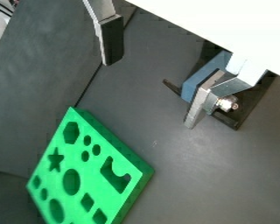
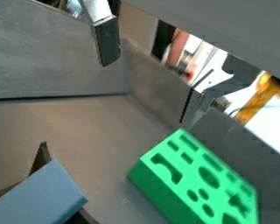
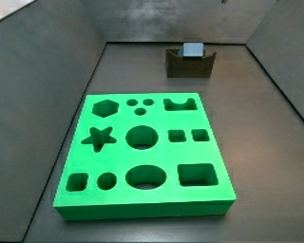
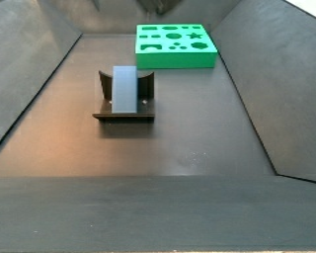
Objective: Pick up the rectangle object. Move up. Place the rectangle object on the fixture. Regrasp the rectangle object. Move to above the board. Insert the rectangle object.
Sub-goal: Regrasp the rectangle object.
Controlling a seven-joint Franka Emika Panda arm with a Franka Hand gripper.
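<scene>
We see the rectangle object (image 4: 125, 87) resting in the fixture (image 4: 122, 111), so placing looks done. Our hand (image 1: 154, 74) hangs above the desk (image 4: 174, 148), fingers spread and empty. Regrasping and inserting into the board (image 3: 144, 157) remain.

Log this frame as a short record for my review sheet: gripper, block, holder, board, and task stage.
gripper: gripper open and empty; visible only in the wrist views, not in either side view
rectangle object: pale blue-grey block resting in the fixture, apart from the fingers
fixture: dark holder on the floor, separate from the board; block sits in its notch
board: green board flat on the floor; none of the visible holes filled
task stage: block placed on the fixture, not gripped; insertion not yet done
</scene>
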